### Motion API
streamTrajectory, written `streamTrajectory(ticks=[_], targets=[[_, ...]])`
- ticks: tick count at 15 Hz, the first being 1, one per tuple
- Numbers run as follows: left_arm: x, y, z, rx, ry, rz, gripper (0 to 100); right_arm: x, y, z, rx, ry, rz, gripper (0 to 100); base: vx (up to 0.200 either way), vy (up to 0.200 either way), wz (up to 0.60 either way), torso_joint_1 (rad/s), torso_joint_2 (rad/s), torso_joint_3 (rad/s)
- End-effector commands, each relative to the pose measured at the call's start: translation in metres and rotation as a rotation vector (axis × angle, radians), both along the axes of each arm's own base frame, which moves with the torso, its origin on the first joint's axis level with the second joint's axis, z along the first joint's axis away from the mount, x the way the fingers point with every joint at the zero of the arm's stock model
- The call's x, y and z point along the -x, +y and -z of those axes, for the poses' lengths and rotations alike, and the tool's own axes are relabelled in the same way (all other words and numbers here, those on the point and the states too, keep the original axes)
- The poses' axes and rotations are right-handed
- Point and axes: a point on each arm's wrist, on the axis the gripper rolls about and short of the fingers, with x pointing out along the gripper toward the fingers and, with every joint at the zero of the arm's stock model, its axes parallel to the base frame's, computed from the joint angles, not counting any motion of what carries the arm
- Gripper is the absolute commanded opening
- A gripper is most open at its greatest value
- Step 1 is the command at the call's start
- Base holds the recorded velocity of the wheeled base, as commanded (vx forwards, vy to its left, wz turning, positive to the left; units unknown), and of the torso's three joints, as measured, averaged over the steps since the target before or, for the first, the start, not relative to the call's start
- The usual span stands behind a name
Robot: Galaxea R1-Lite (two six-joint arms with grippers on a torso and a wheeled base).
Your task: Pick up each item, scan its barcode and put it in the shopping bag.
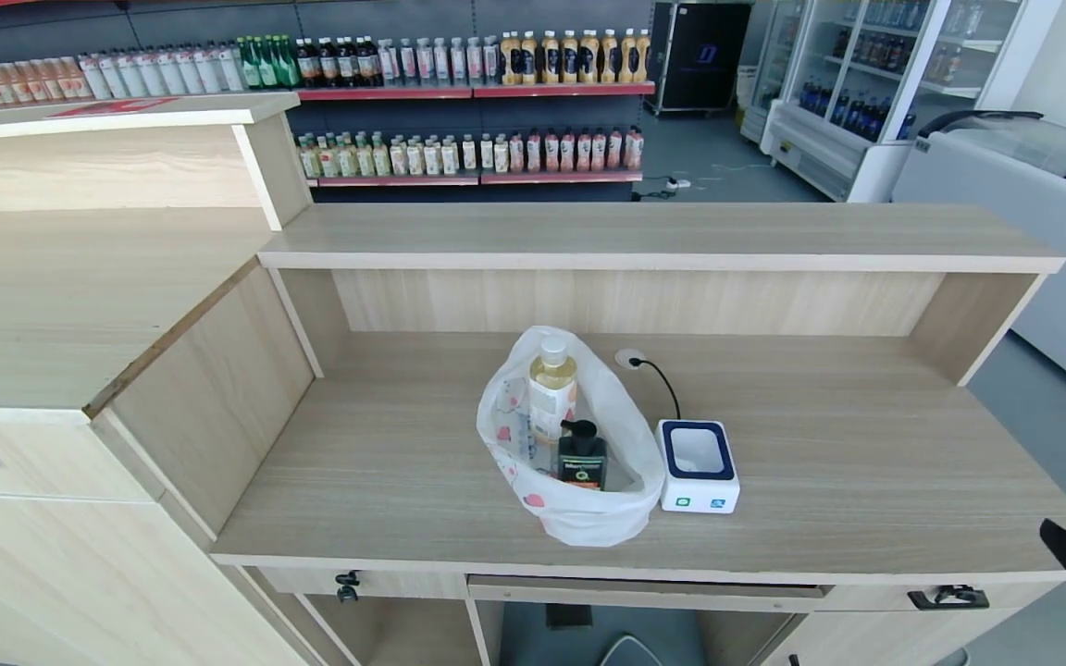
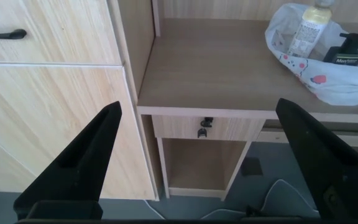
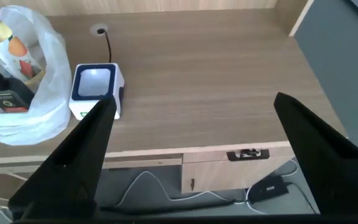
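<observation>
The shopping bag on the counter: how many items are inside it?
2. A tall bottle with a white cap stands at the back of the bag; a black pump bottle stands in front of it. Smaller things lower down may be hidden.

The pale wood-grain worktop (image 1: 866, 444) carries a white box-shaped barcode scanner (image 1: 698, 467) with a dark blue-rimmed window. A white plastic shopping bag (image 1: 588, 527) with red spots stands just left of the scanner, against its side. Behind the scanner, a black cable (image 1: 667, 379) runs to a round grommet (image 1: 629, 357).
</observation>
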Motion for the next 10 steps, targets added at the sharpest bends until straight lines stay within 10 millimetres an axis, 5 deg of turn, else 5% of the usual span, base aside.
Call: streamTrajectory(ticks=[1, 10], targets=[[0.0, 0.0, 0.0, 0.0, 0.002, -0.001, 100, 0.054, 0.006, 0.036, -0.009, -0.038, -0.075, 100, 0.0, 0.0, 0.0, 0.0, 0.0, 0.0], [0.0, 0.0, 0.0, 0.0, 0.002, -0.001, 100, 0.088, 0.006, 0.067, -0.038, -0.106, -0.09, 100, 0.0, 0.0, 0.0, 0.0, 0.0, 0.0]])
